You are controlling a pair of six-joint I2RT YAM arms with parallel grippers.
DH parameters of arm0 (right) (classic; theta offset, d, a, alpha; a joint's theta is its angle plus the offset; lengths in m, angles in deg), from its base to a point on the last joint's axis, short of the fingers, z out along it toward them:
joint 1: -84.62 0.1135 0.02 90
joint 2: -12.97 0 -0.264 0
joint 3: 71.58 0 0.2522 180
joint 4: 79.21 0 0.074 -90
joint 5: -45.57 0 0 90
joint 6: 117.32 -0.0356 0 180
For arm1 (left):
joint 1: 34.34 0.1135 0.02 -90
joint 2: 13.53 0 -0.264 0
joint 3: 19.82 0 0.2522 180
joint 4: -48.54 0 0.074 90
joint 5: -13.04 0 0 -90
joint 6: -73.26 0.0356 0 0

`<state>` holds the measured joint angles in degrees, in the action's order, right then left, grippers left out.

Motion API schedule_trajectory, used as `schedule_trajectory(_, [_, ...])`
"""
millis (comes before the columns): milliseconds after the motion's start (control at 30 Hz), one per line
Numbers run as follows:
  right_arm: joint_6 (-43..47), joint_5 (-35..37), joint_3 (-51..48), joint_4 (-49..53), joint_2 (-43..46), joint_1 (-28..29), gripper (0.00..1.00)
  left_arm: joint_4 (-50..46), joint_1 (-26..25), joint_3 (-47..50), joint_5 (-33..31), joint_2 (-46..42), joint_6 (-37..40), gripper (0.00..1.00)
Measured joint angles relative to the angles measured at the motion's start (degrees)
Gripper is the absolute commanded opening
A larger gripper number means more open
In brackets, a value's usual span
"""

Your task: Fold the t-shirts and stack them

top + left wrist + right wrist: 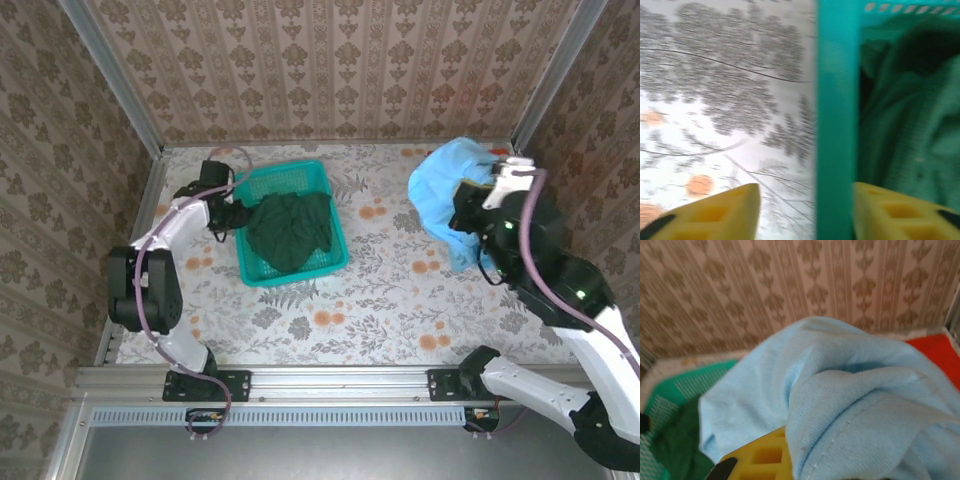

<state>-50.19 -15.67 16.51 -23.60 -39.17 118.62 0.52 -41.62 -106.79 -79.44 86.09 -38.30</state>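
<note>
My right gripper (470, 203) is raised at the back right and shut on the light-blue t-shirt (440, 190), which hangs bunched around it. In the right wrist view the blue cloth (840, 405) drapes over a yellow finger (760, 457) and hides the other one. Behind it a strip of the orange t-shirt (935, 352) shows. My left gripper (807, 210) is open at the left rim of the teal basket (837, 125). One finger (715, 215) is outside over the table and the other inside.
A dark green cloth (290, 228) fills the basket (325, 180) and lies close to my left gripper's inner finger (905, 212). Wallpapered walls close the table on three sides. The flowered tablecloth (380, 300) lies bare in front of the basket.
</note>
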Motion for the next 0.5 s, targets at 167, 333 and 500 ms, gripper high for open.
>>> schedule_trajectory(167, [-0.6,-2.0,-7.3,0.8,-0.5,-2.2,0.0,-5.4,-2.4,-5.9,-6.3,0.2,-0.8,0.77])
schedule_trajectory(333, [-2.5,-5.6,-14.2,-0.7,-0.5,-5.6,0.0,-9.7,-12.8,-15.7,-9.3,-0.7,-4.3,0.71])
schedule_trajectory(500, [-4.3,-9.0,-20.1,-3.9,-3.1,-6.5,0.0,-10.5,-24.5,-20.5,-5.4,-0.6,-8.9,0.71])
